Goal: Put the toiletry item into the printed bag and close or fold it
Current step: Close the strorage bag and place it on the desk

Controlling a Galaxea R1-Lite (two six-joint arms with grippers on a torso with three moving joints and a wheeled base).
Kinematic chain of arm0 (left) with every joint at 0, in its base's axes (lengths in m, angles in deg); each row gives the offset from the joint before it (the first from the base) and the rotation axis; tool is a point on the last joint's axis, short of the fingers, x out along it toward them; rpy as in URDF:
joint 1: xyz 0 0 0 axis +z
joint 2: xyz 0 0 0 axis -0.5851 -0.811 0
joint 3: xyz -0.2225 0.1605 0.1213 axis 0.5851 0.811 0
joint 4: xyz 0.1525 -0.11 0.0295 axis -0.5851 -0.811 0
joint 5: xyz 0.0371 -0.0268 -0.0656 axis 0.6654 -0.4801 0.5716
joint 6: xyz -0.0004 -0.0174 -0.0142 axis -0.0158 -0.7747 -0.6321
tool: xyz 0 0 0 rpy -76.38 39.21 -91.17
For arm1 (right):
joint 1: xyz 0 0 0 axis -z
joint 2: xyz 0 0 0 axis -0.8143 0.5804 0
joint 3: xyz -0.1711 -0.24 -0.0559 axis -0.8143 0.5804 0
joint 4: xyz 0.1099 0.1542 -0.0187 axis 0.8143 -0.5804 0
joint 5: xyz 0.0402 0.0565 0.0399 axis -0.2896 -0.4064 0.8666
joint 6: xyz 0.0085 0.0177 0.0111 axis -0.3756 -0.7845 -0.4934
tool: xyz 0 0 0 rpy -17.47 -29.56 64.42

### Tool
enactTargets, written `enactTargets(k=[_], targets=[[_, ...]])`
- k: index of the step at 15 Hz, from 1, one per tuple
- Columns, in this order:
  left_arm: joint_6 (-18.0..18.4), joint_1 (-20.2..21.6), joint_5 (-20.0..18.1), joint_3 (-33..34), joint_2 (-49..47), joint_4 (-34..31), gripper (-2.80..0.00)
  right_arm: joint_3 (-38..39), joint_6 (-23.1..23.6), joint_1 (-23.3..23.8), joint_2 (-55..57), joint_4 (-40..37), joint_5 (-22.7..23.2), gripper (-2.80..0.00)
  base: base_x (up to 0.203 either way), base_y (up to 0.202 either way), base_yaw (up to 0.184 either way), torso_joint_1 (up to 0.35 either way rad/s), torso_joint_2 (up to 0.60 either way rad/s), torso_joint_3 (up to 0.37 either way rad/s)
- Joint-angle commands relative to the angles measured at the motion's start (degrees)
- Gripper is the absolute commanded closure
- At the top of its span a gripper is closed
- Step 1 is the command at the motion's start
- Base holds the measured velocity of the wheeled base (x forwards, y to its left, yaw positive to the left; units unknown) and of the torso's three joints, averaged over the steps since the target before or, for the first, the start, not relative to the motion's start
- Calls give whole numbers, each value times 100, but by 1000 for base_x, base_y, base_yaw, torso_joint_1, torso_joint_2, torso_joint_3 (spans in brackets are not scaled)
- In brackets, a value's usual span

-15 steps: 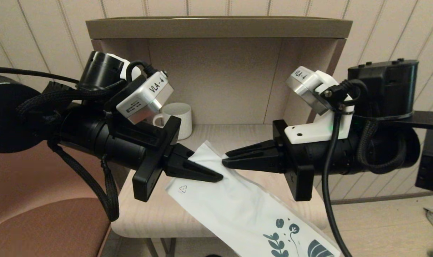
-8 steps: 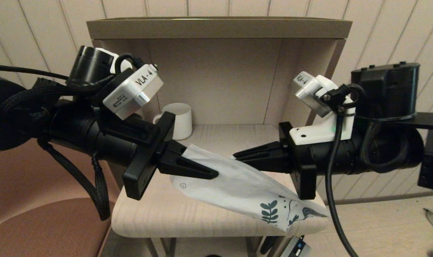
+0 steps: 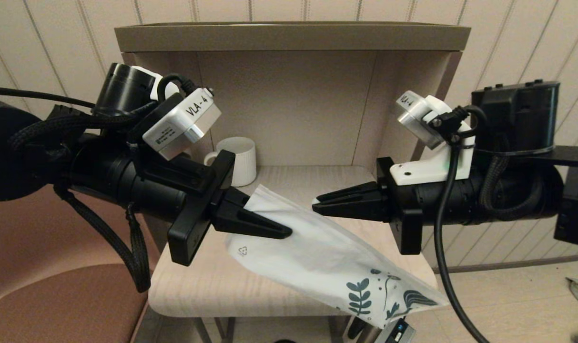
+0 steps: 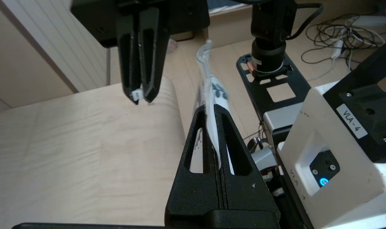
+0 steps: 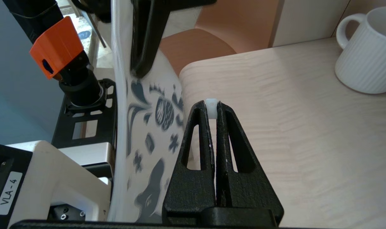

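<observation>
1. Since a second ago, the right gripper (image 3: 315,206) has moved only slightly to the right, still close beside the printed bag (image 3: 317,257), and the bag's leaf-printed end has swung up from below the table edge to hang just past the near right corner of the table (image 3: 198,286).
2. Half a second ago the right fingertips seemed to touch the bag; now a small gap shows between them and the cloth.
3. At present the left gripper (image 3: 286,233) is clamped on the plain end of the bag, near its small triangular mark, holding that end up off the table so the bag slopes down toward the near right.
4. From the left wrist view, the bag runs edge-on between the closed fingers (image 4: 234,149), so the grip looks firm.
5. Meanwhile the right gripper is closed on the toiletry item (image 5: 212,106), a small white piece whose tip alone shows at the fingertips.
6. That item points left toward the raised end of the bag, which I judge is held this way so the mouth faces the item.
7. Whether the mouth is open enough cannot be told.
8. Far back on the left stands a white ribbed mug (image 3: 238,159), well clear of both arms.
</observation>
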Motion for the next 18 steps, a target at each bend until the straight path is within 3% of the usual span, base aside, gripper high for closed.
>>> enactTargets(k=[1, 5, 13, 18], targets=[[22, 110, -33, -9, -123, -11, 0, -56, 6, 211, 42, 9, 27, 0, 0, 0, 0, 0, 0, 0], [3, 497, 7, -204, -596, -97, 0, -293, -1, 675, 394, 4, 18, 0, 0, 0, 0, 0, 0, 0], [-67, 1515, -114, -1764, -2112, -1404, 0, -707, 17, 1196, 1292, 12, 0, 0, 0, 0, 0, 0, 0, 0], [-117, 1865, -353, -2752, -2968, -1886, 0, -996, 56, 1447, 2021, 14, -17, 0, 0, 0, 0, 0, 0, 0]])
